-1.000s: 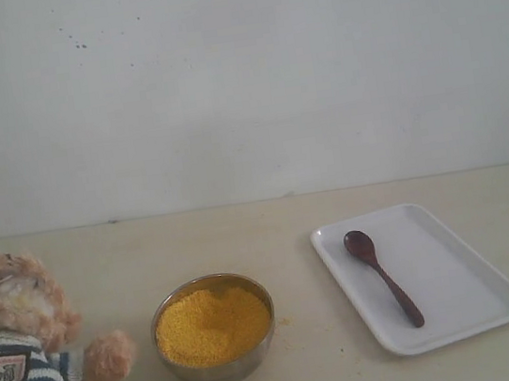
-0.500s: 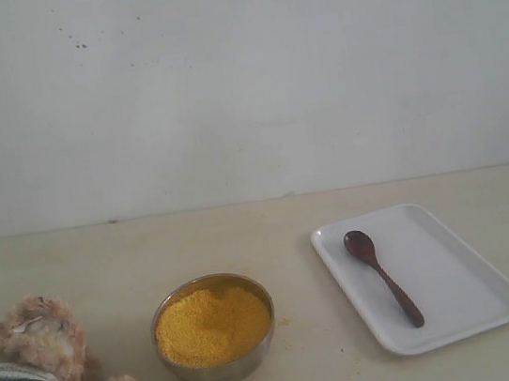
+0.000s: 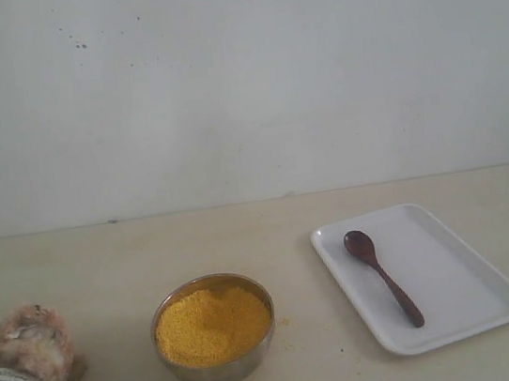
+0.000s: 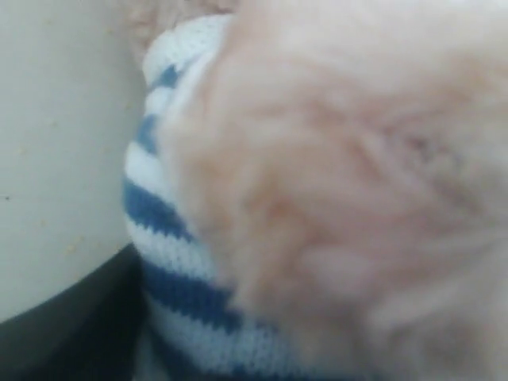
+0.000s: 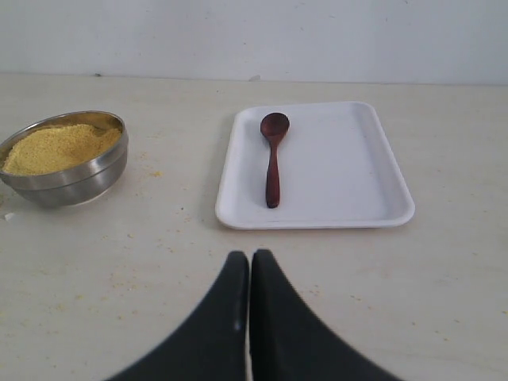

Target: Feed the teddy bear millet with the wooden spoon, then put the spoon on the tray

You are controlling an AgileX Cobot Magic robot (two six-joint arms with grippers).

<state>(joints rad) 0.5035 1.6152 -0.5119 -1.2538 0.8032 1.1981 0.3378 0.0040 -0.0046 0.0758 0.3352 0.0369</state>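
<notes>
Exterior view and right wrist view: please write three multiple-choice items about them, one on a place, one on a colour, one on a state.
1. Where is the wooden spoon?
A. in the tray
B. left of the tray
C. behind the tray

2. What colour is the millet?
A. white
B. green
C. yellow

3. In what state is the right pincer?
A. wide open
B. shut and empty
C. shut on the wooden spoon

Answers:
1. A, since the spoon lies inside the tray's rim.
2. C, since the heaped grain is bright yellow.
3. B, since its jaws meet with nothing between them, away from the spoon.
</notes>
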